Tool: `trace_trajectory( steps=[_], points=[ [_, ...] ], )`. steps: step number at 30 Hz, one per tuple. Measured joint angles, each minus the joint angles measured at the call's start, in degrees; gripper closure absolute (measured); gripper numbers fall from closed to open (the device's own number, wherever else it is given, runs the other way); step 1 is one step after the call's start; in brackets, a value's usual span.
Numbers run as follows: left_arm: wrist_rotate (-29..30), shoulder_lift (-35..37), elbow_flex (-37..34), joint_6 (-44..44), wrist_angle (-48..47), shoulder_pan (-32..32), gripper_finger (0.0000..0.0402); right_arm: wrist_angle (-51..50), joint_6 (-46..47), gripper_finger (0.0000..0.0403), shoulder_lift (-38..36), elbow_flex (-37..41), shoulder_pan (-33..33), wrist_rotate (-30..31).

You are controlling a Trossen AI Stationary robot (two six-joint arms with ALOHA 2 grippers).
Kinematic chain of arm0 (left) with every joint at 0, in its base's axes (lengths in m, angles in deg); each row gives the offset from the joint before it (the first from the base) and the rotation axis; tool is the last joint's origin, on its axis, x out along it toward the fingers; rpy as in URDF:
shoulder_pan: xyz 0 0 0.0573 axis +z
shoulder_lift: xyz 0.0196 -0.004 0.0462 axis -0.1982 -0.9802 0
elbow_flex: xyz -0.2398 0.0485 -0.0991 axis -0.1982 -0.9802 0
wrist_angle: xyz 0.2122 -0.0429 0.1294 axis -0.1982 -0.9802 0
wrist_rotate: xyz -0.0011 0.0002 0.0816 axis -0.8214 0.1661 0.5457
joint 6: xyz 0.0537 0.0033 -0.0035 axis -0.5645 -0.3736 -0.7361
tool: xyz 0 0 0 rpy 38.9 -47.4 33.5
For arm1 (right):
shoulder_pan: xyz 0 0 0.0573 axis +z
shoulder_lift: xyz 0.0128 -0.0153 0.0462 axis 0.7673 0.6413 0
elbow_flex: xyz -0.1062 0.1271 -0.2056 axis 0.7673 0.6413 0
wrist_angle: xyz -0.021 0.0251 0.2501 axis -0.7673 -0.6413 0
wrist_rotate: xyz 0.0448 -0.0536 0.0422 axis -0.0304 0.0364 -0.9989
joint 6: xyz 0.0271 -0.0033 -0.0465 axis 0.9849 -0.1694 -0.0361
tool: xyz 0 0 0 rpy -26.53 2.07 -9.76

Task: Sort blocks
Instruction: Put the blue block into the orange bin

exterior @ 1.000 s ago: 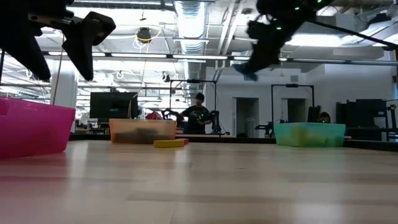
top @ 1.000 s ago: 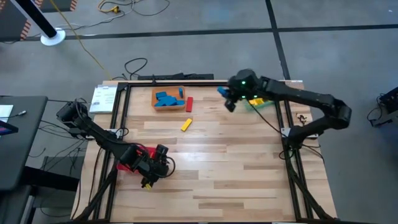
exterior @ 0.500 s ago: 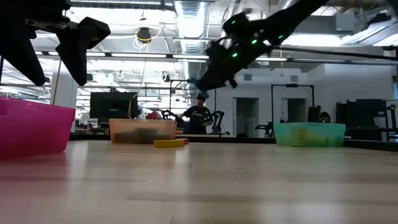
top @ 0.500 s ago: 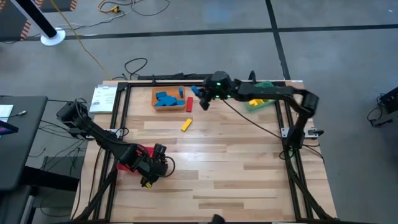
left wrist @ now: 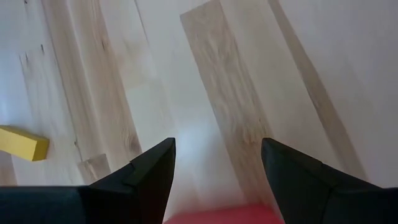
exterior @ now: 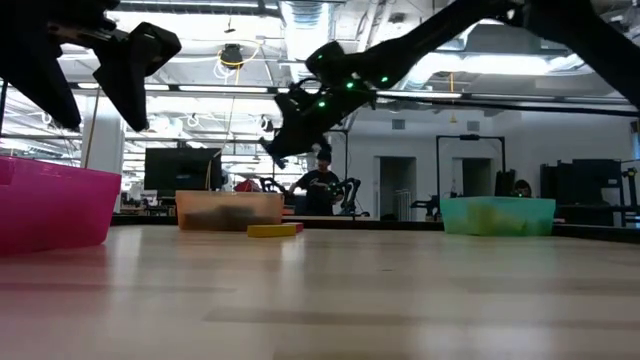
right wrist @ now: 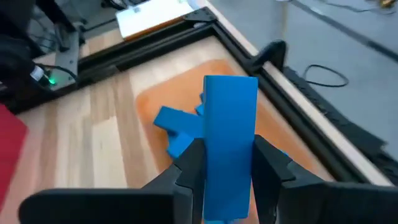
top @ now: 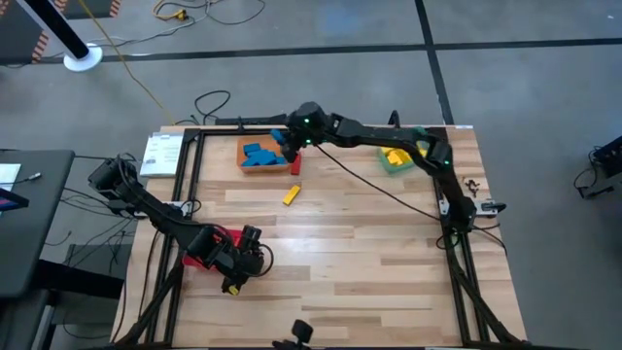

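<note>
Right tool (right wrist: pixel 229 180): pinching blue block (right wrist: pixel 229 146), above orange bin (top: pixel 264 156) | Left tool (left wrist: pixel 217 177): spread, above red bin (top: pixel 206 246), near bench (top: pixel 369 253) edge | Yellow block (top: pixel 291 195): loose on bench

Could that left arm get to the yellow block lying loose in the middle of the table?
Probably yes. The left end effector hangs open over the red bin, and only bare table separates it from the yellow block. Its true reach is uncertain.
</note>
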Motion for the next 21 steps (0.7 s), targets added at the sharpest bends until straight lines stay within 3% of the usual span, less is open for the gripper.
trace_trajectory(
  steps=[11,21],
  points=[
    [0.0,0.0,0.0,1.3,0.3,0.0,0.0168,-8.7,2.7,0.03,10.7,-13.7,0.1,-2.6],
    [0.0,0.0,0.0,1.5,0.4,0.0,0.0168,-10.9,2.5,0.0279,12.4,-15.2,-0.7,-2.6]
  ],
)
